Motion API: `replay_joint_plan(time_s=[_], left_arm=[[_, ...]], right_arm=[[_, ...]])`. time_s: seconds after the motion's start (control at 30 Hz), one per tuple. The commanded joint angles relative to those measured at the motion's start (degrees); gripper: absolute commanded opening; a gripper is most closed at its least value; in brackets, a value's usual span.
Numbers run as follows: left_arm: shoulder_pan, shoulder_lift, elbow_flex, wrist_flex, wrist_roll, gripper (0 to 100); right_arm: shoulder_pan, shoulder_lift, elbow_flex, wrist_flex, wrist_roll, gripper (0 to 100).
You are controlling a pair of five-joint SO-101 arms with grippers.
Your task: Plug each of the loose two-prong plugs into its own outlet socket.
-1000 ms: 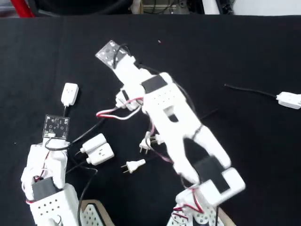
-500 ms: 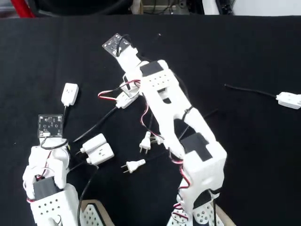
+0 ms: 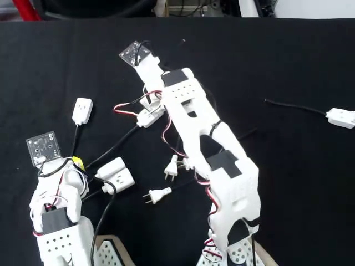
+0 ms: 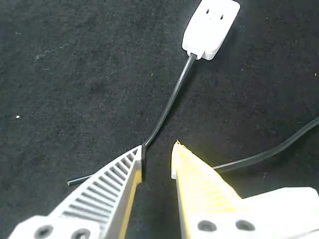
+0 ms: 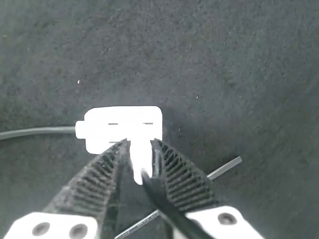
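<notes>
No text, number or sign can be read; the outlet socket (image 4: 209,27) bears plain slots; marks on the left wrist's circuit board (image 3: 43,148) are too small to read.

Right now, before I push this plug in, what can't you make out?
Right wrist view: prongs of the plug, hidden by its body and the right end effector; seating in the socket unclear.
High view: far-right socket, slots too small, body running off the edge.
Left wrist view: cable, partly covered by the left end effector.

Table cover (image 5: 224,59): matt black cloth, faintly fuzzy. Socket (image 5: 107,130): smooth white plastic. My right gripper (image 5: 139,143): ribbed black plastic fingers (image 5: 99,184).
</notes>
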Motion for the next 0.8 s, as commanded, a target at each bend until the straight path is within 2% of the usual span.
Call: replay_joint_plan(time_s=[0.0,0.77], left_arm=[[0.92,0.00,1.01,-1.23,0.62,11],[1.01,0.00,1.01,-1.14,0.35,11]], right_arm=[[0.97,0.31,-3.91,0.35,0.53,1.1],[1.23,5.67,-4.44,-0.97,0.62,1.1]])
